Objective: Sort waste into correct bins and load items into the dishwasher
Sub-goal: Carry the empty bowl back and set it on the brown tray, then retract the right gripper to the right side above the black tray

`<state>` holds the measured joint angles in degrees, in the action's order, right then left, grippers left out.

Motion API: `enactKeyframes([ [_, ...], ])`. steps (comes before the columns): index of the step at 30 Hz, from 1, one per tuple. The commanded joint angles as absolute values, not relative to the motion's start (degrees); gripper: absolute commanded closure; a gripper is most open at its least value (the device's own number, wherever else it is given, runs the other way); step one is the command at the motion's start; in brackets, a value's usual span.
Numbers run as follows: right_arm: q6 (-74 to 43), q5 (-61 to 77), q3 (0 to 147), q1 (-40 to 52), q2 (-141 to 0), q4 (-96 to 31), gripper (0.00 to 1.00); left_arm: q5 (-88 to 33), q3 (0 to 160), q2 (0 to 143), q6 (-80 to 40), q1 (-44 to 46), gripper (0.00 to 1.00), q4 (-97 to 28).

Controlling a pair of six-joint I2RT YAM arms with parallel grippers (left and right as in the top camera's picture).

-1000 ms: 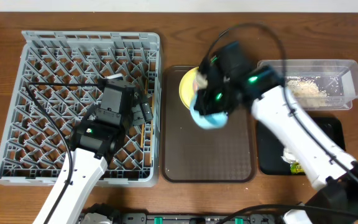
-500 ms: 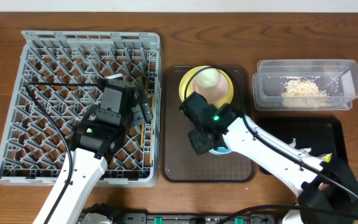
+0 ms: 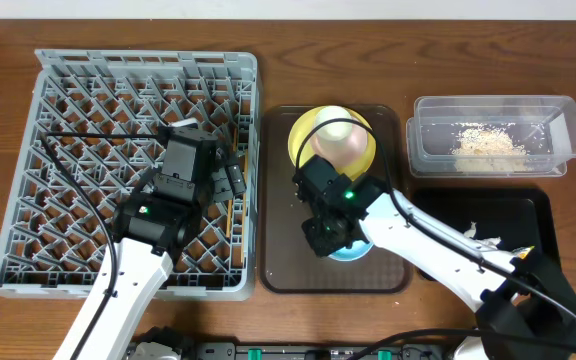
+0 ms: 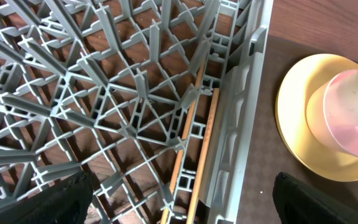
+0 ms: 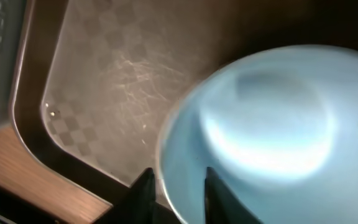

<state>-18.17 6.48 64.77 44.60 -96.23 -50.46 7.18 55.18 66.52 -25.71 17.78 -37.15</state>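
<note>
From my console the biggest thing is the one grey dish rack (image 3: 88, 120), on the wooden surface (image 3: 368, 60) just left of the one brown serving tray (image 3: 288, 240), which I use as my reference. The left gripper (image 3: 231, 181) hangs over the rack's side nearest that tray, fingers spread wide and holding nothing. Right of the brown tray lie one black tray (image 3: 543, 215) at the near end and one clear tub (image 3: 428, 150) at the far end. A scrap of white tissue (image 3: 472, 231) shows on the black tray beside the right arm. On the brown tray's far end sits one yellow plate (image 3: 303, 130), carrying one pink dish and one white dish (image 3: 335, 135); bowls or cups, I cannot tell. At the brown tray's near end rests one light blue bowl (image 5: 260, 124). The right gripper (image 5: 178, 186) is down on it, fingers (image 5: 143, 186) a little apart, one outside the rim and one inside; I cannot tell whether they press on it. Two chopsticks (image 4: 205, 149) lie side by side in the rack along the wall nearest the brown tray. One heap of beige crumbs (image 3: 488, 143) lies in the tub.
</note>
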Motion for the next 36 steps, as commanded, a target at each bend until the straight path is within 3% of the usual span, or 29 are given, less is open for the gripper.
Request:
enactKeyframes([
  [1, -16.58, 6.26, 67.20, 42.02, -93.86, -51.62, 0.70, 7.03, 55.99, 66.22, -25.80, 17.54, 0.07, -37.32],
  [9, -14.68, 0.45, 71.29, 28.82, -83.55, -57.30, 0.67, 7.03, 55.99, 66.22, -25.80, 17.54, 0.07, -37.32],
  [20, -14.57, 0.25, 71.26, -1.43, -68.62, -65.52, 0.67, 7.03, 55.99, 66.22, -25.80, 17.54, 0.06, -37.32],
  [21, -14.61, 0.30, 71.26, -4.08, -67.68, -65.76, 0.63, 7.03, 55.99, 66.22, -25.80, 17.54, 0.07, -37.32],
  [22, -15.07, 0.30, 71.26, -6.50, -66.85, -65.95, 0.43, 7.03, 55.99, 66.22, -25.80, 17.54, 0.06, -37.32],
  [23, -15.42, 0.27, 71.26, -8.21, -66.28, -66.15, 0.01, 7.03, 55.99, 66.22, -25.80, 17.54, 0.07, -37.32],
  [28, -15.38, 0.25, 71.26, -14.35, -64.73, -66.50, 0.01, 7.03, 55.99, 66.22, -25.80, 17.54, 0.07, -37.32],
  [36, -15.38, 0.25, 71.24, -14.66, -64.82, -66.50, 0.01, 7.03, 55.99, 66.22, -25.80, 17.54, 0.06, -37.32],
])
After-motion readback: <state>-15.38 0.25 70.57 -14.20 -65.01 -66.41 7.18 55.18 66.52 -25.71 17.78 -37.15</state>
